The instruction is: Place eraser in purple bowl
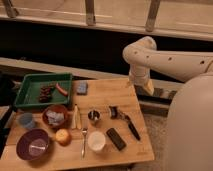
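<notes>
The eraser (pixel 116 138), a small flat black block, lies on the wooden table near the front edge, just right of the white cup (pixel 96 141). The purple bowl (pixel 33 145) stands at the table's front left corner; its glossy inside looks empty. The white arm reaches in from the right and bends down over the table's back right corner. My gripper (pixel 145 86) hangs at its end, above that corner, far from both the eraser and the bowl.
A green tray (pixel 25 97) with food sits at the back left, with a blue-grey block (pixel 82 88) beside it. A reddish-brown bowl (pixel 55 116), blue cup (pixel 26 120), orange fruit (pixel 63 136), fork (pixel 84 140), metal cup (pixel 93 116) and black-handled utensil (pixel 129 125) lie about.
</notes>
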`<action>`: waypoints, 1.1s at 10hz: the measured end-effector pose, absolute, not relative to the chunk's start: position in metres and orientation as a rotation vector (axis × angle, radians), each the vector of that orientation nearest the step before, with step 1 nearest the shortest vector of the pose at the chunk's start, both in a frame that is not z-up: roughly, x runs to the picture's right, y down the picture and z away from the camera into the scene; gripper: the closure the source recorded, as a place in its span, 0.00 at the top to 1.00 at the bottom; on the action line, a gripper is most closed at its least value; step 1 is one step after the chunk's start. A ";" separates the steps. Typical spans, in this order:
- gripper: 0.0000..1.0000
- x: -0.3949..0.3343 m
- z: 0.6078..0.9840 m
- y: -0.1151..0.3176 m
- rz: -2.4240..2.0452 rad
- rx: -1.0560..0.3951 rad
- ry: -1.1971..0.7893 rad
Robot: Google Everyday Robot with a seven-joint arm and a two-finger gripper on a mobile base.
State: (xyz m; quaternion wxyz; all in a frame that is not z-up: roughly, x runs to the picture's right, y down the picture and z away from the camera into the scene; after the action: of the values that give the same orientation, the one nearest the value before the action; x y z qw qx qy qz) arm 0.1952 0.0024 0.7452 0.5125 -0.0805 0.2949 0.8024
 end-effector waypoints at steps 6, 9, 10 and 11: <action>0.80 0.196 0.741 0.000 1.917 -0.189 0.685; 0.80 0.158 0.740 0.008 1.850 -0.237 0.630; 0.80 0.144 0.741 0.016 1.828 -0.278 0.620; 0.80 0.136 0.741 0.025 1.807 -0.313 0.617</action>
State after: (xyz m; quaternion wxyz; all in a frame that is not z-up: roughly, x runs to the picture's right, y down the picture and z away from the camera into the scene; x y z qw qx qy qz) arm 0.1364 0.0247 0.7415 0.5673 -0.1333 0.2628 0.7690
